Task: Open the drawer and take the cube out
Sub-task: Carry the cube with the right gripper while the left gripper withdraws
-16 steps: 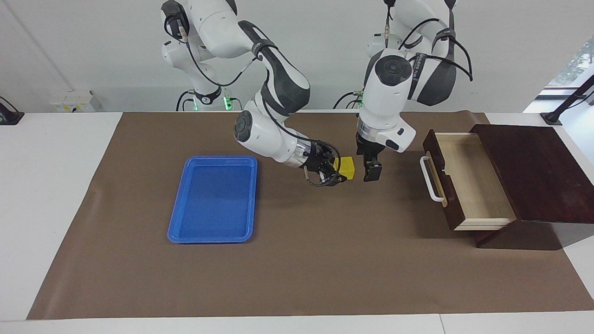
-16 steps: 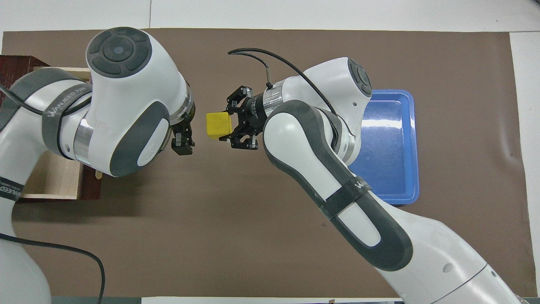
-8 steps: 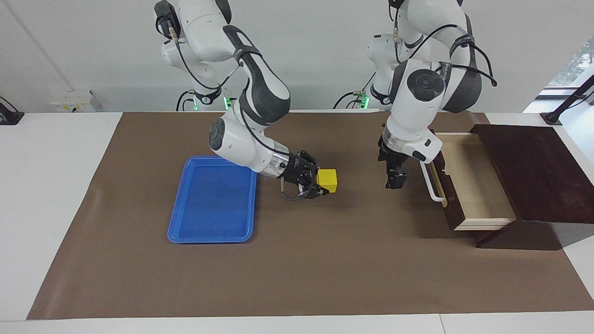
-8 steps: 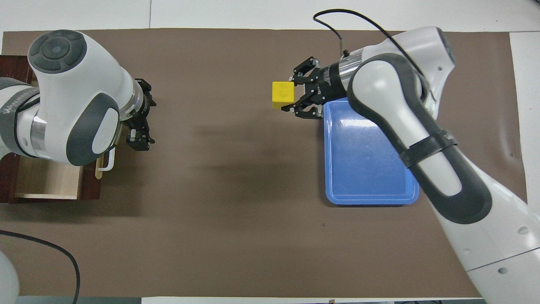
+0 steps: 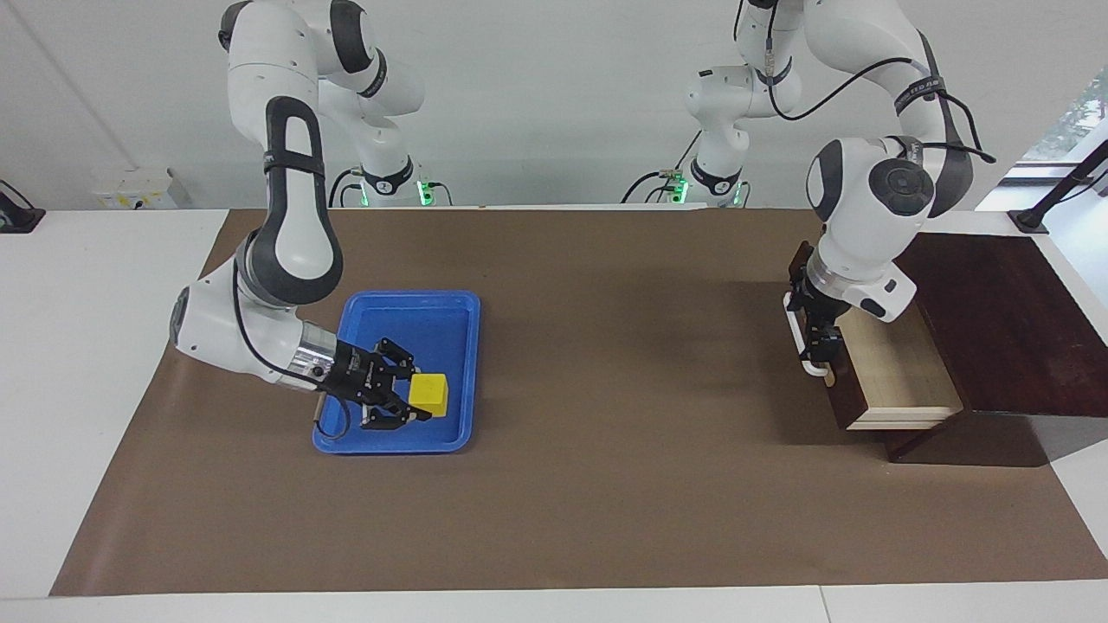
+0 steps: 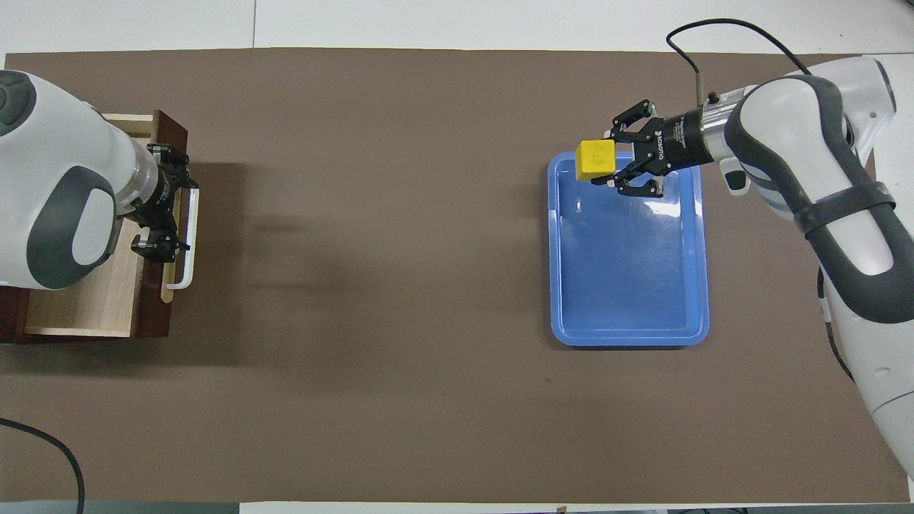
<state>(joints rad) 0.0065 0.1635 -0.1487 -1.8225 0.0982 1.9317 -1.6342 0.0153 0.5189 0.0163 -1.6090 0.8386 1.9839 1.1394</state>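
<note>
One cube (image 5: 428,394), one tray (image 5: 459,363), one open drawer (image 5: 900,381), two arms.

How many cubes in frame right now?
1. The yellow cube is held by the right gripper over the blue tray. The drawer's interior is partly hidden.

White arms (image 5: 290,173), dark grey joints

1. Right arm: comes in from its base, elbow high, forearm dropping steeply, wrist bent so the right pincer (image 5: 414,405) slants halfway down, low.
2. Right pincer fingers clamped on the cube (image 5: 428,394), outer links splayed to the sides.
3. Left arm: arched high, wrist turned down, left pincer (image 5: 821,333) pointing down.
4. Left pincer fingers apart, nothing held.
</note>
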